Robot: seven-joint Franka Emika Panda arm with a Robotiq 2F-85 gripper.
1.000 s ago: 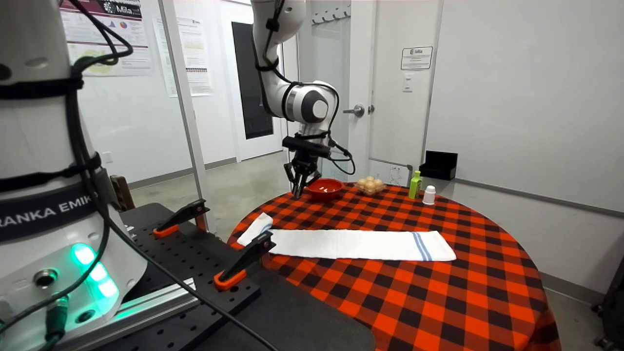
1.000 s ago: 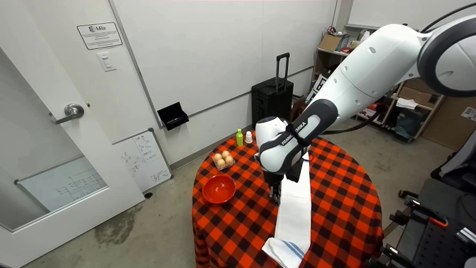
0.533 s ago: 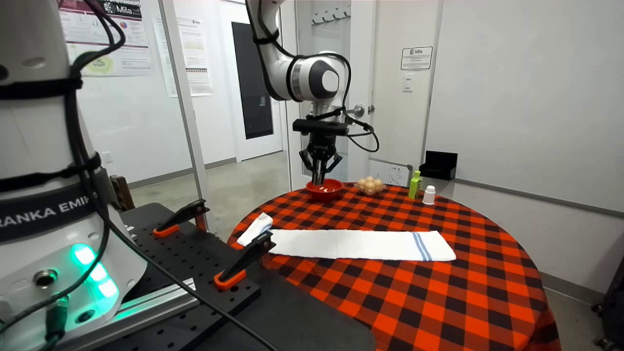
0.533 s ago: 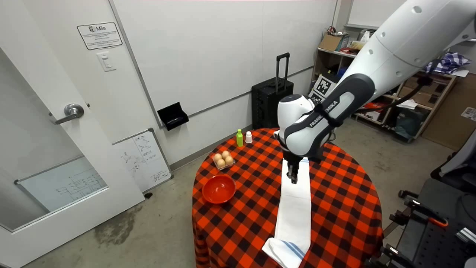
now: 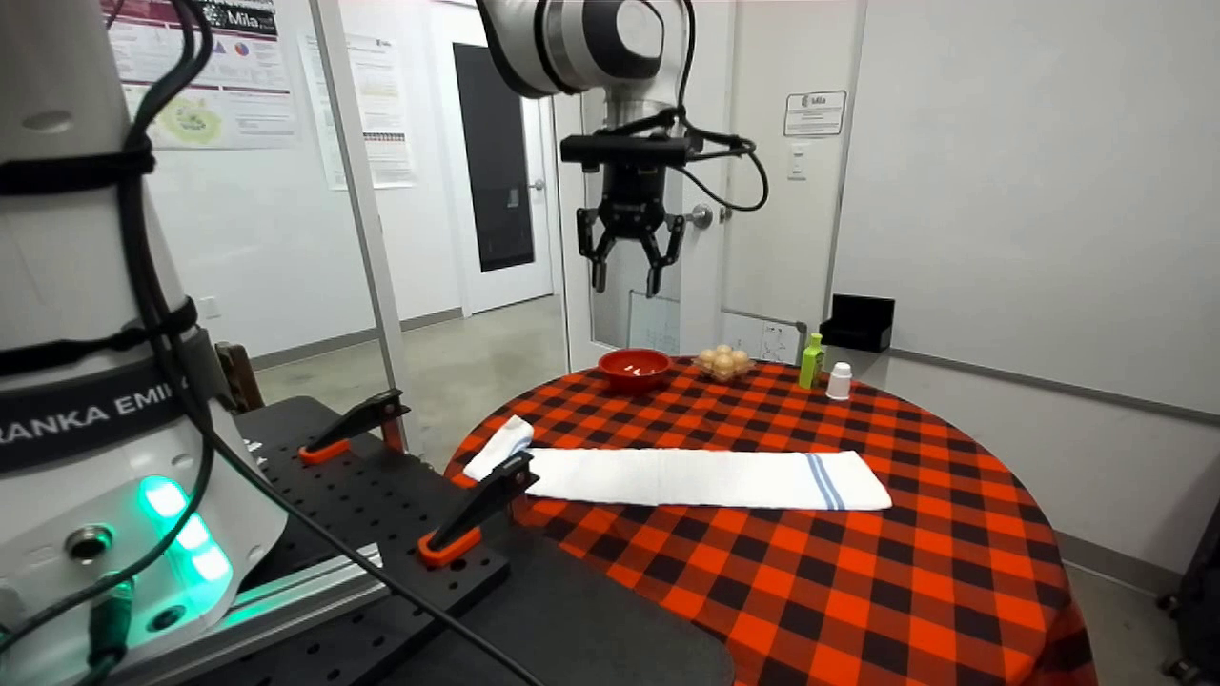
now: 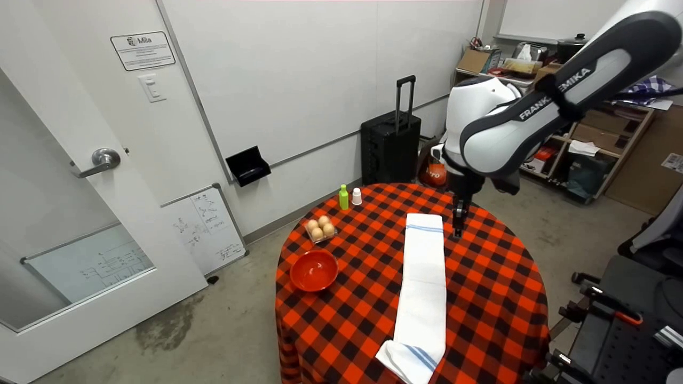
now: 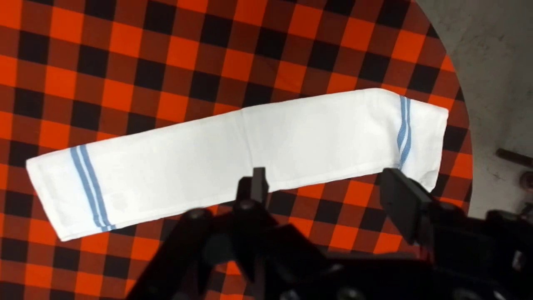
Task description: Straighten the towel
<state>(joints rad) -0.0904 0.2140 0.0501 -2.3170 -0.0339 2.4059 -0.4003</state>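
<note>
Robotiq gripper point(image 5: 626, 281): is pointing down, upper centre in an exterior view (jaws gaping)
Blue-striped towel point(image 5: 701, 478): is lying lower centre

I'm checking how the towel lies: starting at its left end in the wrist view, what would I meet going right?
Towel's left end, left blue stripes, crosswise crease, right blue stripes, towel's right end, tablecloth's edge, floor.

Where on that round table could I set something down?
Two stretches of red-and-black checked tablecloth look free: between the long white fabric towel and the round red bowl, and from the towel's other side to the cloth's edge. The opposite edge is crowded: bowl, pale brown eggs, slim green bottle, small white container.
</note>
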